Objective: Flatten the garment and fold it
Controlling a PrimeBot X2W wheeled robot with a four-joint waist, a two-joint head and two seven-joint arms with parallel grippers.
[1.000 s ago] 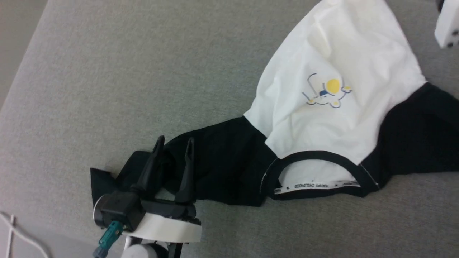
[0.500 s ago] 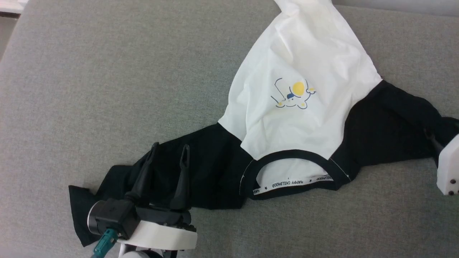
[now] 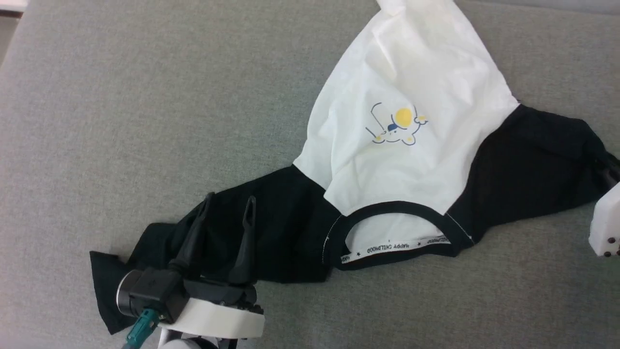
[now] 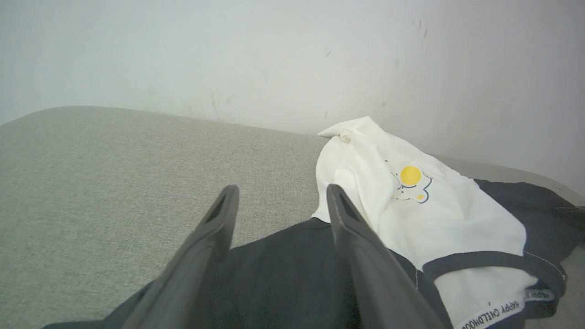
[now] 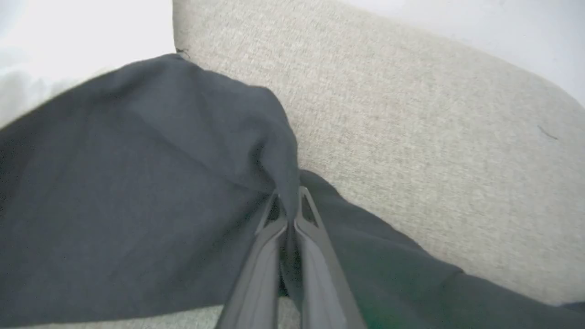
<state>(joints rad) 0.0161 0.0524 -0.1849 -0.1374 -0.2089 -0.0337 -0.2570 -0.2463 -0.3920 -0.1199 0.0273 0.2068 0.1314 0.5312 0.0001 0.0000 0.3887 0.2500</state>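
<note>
**One sleeve pinched, the other loose: watch for a skewed pull**

Nearest you, the left gripper (image 3: 230, 198) stands with its fingers wide apart over the left sleeve (image 3: 290, 228), holding nothing. The tips do not touch the cloth. They sit over the middle of the sleeve, with the cuff (image 3: 104, 271) crumpled beside the wrist. If you come down and close here, you likely gather a thick fold instead of an edge, and the crease gets locked in.

A little farther, the neckband (image 3: 397, 207) faces you, with the garment (image 3: 402, 169) lying slantwise across the grey cushion (image 3: 145, 97).

At the right, the right gripper (image 5: 288, 205) is clamped narrow on a ridge of the black right sleeve (image 3: 533, 165). The bite looks thin, so a sharp tug may slip it free. Pulling from this side alone probably drags the whole shirt rightward rather than spreading it.

Farthest off, the hem (image 3: 411, 9) is bunched near the cushion's back edge, by the wall (image 4: 274, 55). Stretching only the sleeves may leave that bunch untouched, and any fold made over it comes out lumpy.
</note>
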